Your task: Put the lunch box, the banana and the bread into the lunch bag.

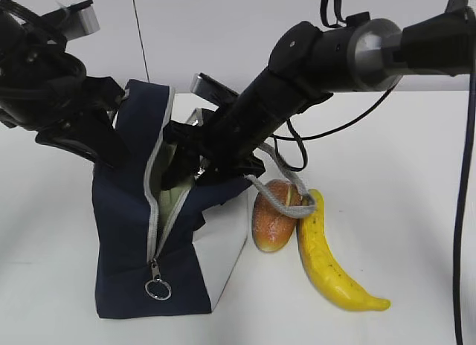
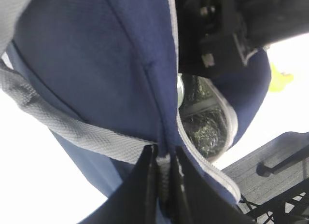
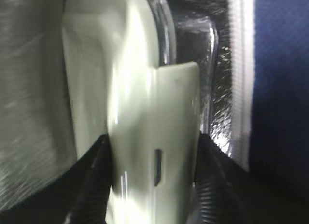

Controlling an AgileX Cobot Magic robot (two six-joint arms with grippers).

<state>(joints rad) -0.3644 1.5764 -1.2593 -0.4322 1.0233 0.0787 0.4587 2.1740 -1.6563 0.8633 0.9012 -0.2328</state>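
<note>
The lunch bag (image 1: 134,233) stands unzipped because the left gripper (image 2: 163,173) pinches its rim, letting the right gripper (image 3: 152,156), clamped on the lunch box (image 3: 130,113), lower it inside, while banana (image 1: 331,259) and bread (image 1: 274,215) wait alongside (touching each other).

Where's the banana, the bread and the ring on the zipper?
banana (image 1: 331,265): exterior view, middle of its yellow body.
bread (image 1: 274,215): exterior view, golden-brown crust.
zipper ring pull (image 1: 158,289): exterior view, metal ring low on the lunch bag.
</note>
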